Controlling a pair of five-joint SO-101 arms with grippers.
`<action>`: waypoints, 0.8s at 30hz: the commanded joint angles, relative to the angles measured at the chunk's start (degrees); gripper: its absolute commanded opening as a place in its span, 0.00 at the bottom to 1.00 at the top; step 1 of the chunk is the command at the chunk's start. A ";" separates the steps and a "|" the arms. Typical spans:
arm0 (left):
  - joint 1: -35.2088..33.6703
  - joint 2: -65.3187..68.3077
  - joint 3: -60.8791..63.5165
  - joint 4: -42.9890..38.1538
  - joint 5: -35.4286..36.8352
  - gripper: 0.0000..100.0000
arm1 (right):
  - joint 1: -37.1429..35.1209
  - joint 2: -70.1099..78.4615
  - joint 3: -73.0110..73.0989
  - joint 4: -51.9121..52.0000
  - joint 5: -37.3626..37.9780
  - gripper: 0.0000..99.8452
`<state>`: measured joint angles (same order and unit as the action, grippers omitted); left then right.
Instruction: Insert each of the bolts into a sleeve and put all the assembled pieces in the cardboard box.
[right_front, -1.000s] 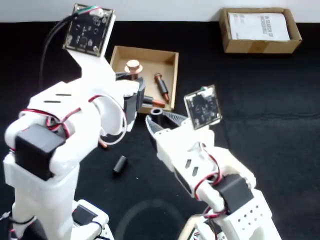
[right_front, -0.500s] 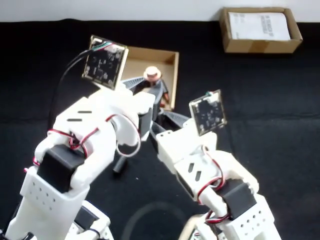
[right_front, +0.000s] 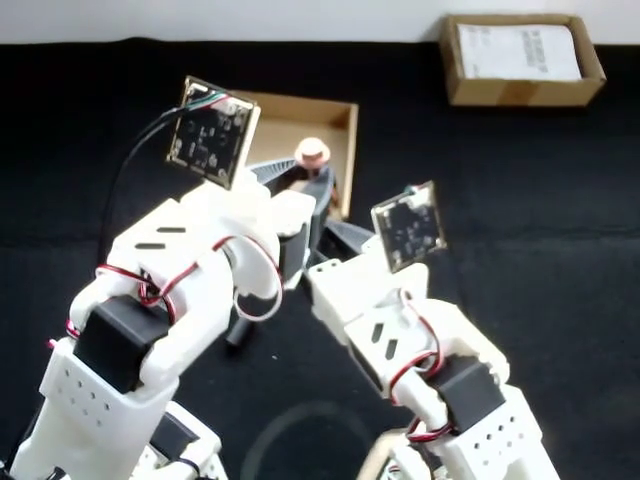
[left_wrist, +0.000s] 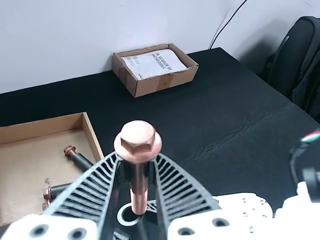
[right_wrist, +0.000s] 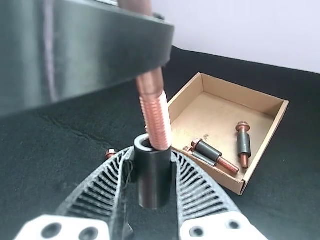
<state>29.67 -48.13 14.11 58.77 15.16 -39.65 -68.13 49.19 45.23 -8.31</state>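
The left gripper (left_wrist: 136, 161) clamps a copper bolt (left_wrist: 137, 142) upright, just under its head. The right gripper (right_wrist: 152, 156) pinches a black sleeve (right_wrist: 151, 177) beneath it, at upper centre of the overhead view, by the cardboard box (right_front: 345, 120). The thread tip seems to meet the sleeve's mouth off-centre, so I'd centre it and keep it plumb before lowering.

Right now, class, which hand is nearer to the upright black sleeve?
Right. The right hand grips the sleeve; the left hand holds the bolt above it, tip at its mouth.
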 joint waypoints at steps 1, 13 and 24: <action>0.75 -0.84 -0.48 0.62 -0.26 0.01 | -0.40 -1.10 -0.22 -1.63 0.70 0.01; 0.40 -0.92 -0.22 1.76 -0.35 0.01 | 0.75 -1.45 -0.40 -1.54 3.43 0.01; 0.40 -0.57 0.04 1.76 -0.44 0.01 | 2.77 -1.63 -0.48 -1.36 6.68 0.01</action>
<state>29.67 -48.13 14.37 60.35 15.16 -38.15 -68.13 49.19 45.23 -2.51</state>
